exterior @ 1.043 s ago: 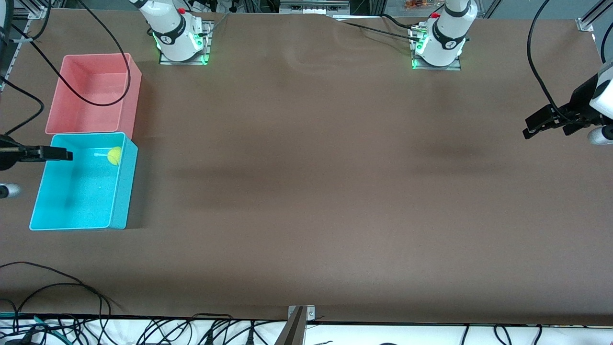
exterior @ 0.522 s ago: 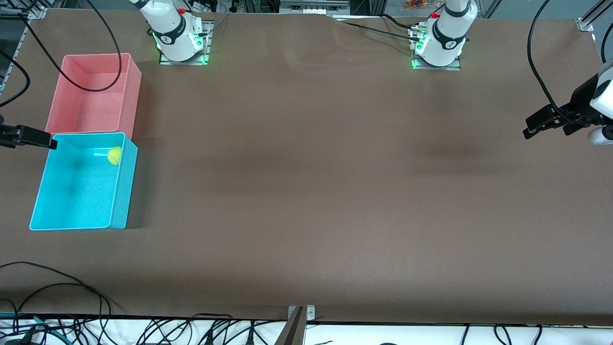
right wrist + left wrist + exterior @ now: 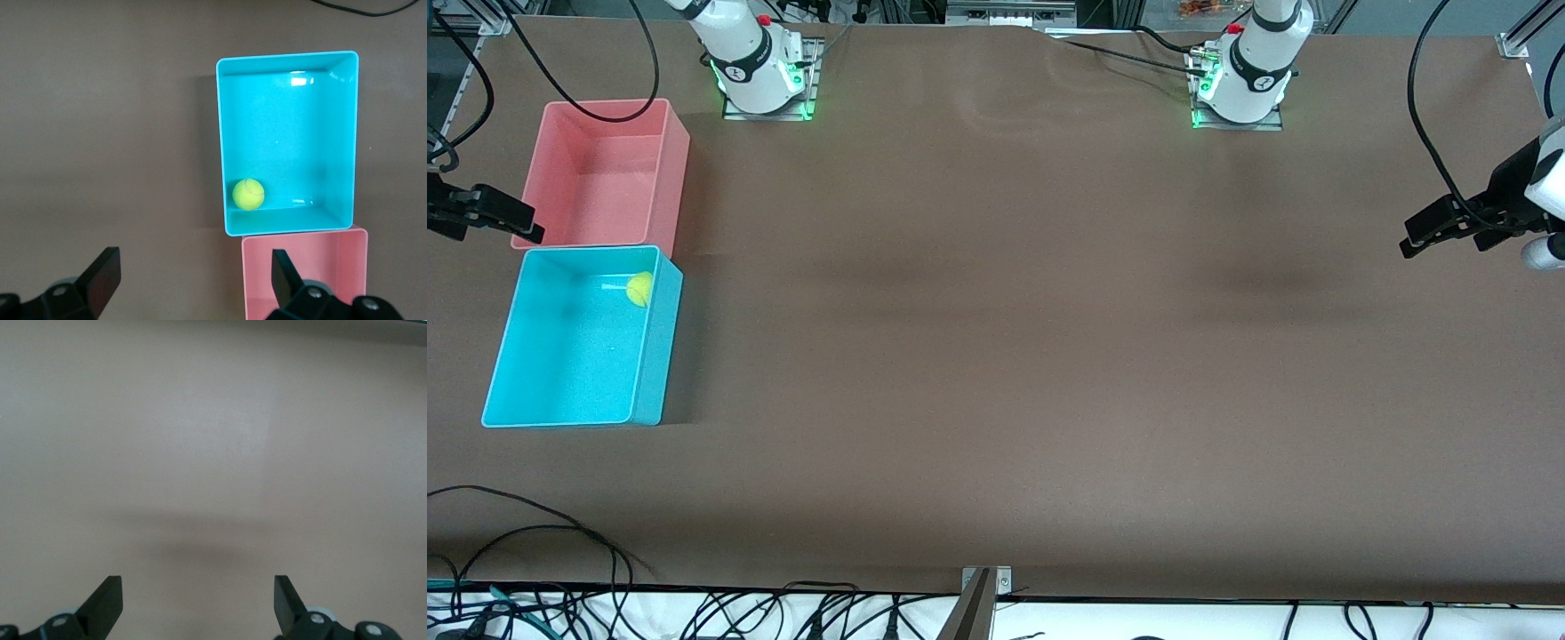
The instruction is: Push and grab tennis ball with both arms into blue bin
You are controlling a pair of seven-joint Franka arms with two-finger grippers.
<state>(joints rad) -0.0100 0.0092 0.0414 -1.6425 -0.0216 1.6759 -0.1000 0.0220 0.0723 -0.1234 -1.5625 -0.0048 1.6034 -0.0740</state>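
Brown matting covers the wide worktop (image 3: 996, 356), bare across its middle. At the right arm's end sit two tubs touching end to end: the blue bin (image 3: 649, 373), nearer the front camera, and a pink bin (image 3: 671, 169) of like size, farther from it. Both are thin-walled plastic and look light enough to slide if knocked.

Inside the blue bin lies the tennis ball (image 3: 639, 289), tucked in the corner closest to the pink bin and toward the table's middle, apparently against the walls. By the look of things the task is finished: the ball is in its tub and nothing holds it.

Fuzzy felt over springy rubber, the ball should be light, grippy rather than slick, and not at all fragile, though it will roll freely on a flat floor and bounce if dropped. A hold would best go across its widest part; wedged in the corner, it likely allows only an approach from above.

The right pincer (image 3: 516, 224) hangs in the air over the worktop just beside the pink bin's edge toward the table's middle; its wrist view shows the fingers (image 3: 100, 277) spread wide, holding nothing and touching nothing. The left pincer (image 3: 1414, 242) waits over bare worktop at the left arm's end, well apart from the bins, its fingers (image 3: 107, 600) likewise spread wide and empty.
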